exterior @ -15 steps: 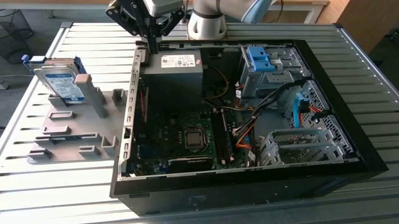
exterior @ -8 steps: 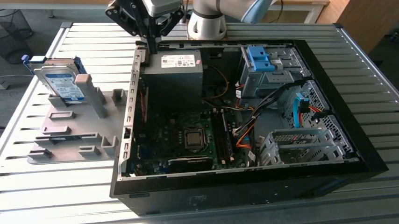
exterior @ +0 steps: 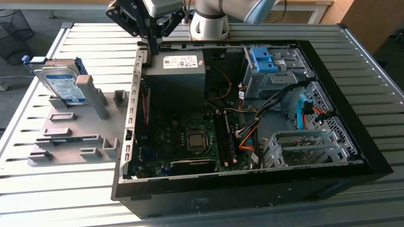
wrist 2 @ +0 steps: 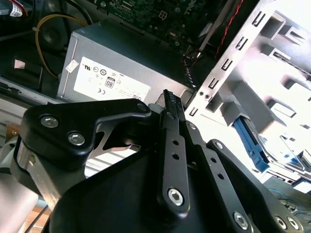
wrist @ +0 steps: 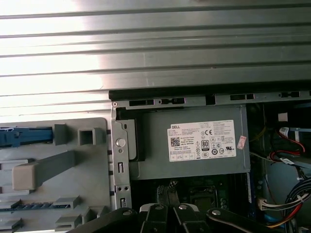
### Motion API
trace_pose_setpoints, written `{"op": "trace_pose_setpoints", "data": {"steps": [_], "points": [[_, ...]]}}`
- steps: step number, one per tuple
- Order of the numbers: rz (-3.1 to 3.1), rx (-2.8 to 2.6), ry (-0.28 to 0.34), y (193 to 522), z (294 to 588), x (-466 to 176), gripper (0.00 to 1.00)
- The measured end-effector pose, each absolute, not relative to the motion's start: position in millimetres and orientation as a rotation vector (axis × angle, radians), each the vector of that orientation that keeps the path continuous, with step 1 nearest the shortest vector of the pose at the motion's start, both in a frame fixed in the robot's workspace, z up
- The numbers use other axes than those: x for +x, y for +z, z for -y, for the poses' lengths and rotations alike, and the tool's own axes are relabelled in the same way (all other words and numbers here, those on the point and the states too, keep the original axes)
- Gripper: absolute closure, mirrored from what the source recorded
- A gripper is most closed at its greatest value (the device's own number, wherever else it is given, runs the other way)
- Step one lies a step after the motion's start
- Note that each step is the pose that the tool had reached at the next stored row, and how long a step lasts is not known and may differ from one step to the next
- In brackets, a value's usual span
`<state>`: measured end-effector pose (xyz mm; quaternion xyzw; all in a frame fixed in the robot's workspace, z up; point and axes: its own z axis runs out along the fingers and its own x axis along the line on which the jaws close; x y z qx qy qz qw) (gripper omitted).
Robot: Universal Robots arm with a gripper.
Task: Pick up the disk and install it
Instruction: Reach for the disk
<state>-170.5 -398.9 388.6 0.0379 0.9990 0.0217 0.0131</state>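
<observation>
End effector is together and holding nothing; in both wrist views the black fingers meet at the tips. In the exterior view it hangs over the far corner of the open computer case on that view's left. Its tips are level with the case's top edge, just beside the grey power supply. The first wrist view looks straight down on the power supply and its white sticker, with the slatted metal desk beyond the case wall. The disk is not picked up. It stands on edge, leaning slightly, in a slot at the far end of the grey fixture, which lies on the desk outside the case on the exterior view's left. Label side faces the camera, blue rails along its edges. It is well apart from the end effector, nothing touching it. The first wrist view shows the disk's blue top edge on the fixture. Inside the case, a blue bracket sits in the upper drive bay. A metal drive cage sits near the front corner on the exterior view's right, and the motherboard lies below the power supply.
</observation>
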Motion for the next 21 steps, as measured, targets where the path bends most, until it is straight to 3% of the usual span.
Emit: {"op": "trace_pose_setpoints", "data": {"steps": [21], "points": [[-3.113, 0.118, 0.068, 387.0, 398.9, -174.5, 0.89]]}}
